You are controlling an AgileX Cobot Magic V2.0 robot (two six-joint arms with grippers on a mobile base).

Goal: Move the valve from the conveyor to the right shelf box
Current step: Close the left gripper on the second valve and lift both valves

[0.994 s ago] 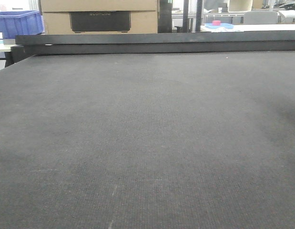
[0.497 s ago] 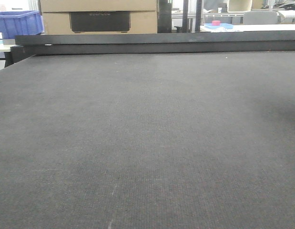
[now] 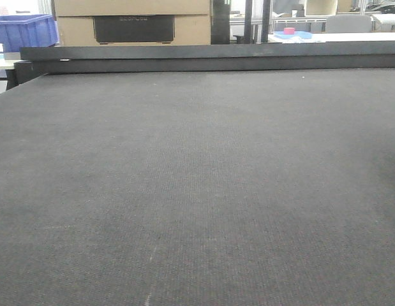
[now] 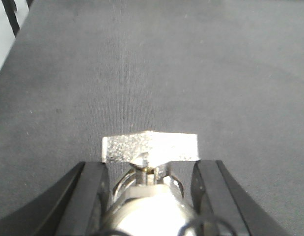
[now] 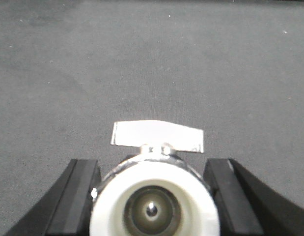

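Conveyor belt is seen filling the front view: dark grey woven fabric, bounded at the far edge by the black frame bar. Behind the bar, a cardboard box is seen centre-left and a blue bin far left. A small pink object is seen further right, too small to be identified.

Left gripper: jaws are set part-way open, about one valve body apart. A metal valve is held between the black fingers. Its shiny rounded body is pointed away from the wrist camera. Its flat, rough-cast silver handle is laid crosswise just past the fingertips. Belt fabric is seen beyond it, with the belt's edge, pale floor and a black leg at the upper left. Height above the belt cannot be told.

Right gripper: same arrangement, jaws set at the width of a second valve, which is gripped between them. This one is viewed end-on: a pale round end face, washed out by glare, with a dark bore at its centre. Its flat handle tab is seen crosswise just past the body. The fingers are set tight against both flanks, but the actual pad contact is hidden by the body. Belt fabric is seen ahead of this valve too.
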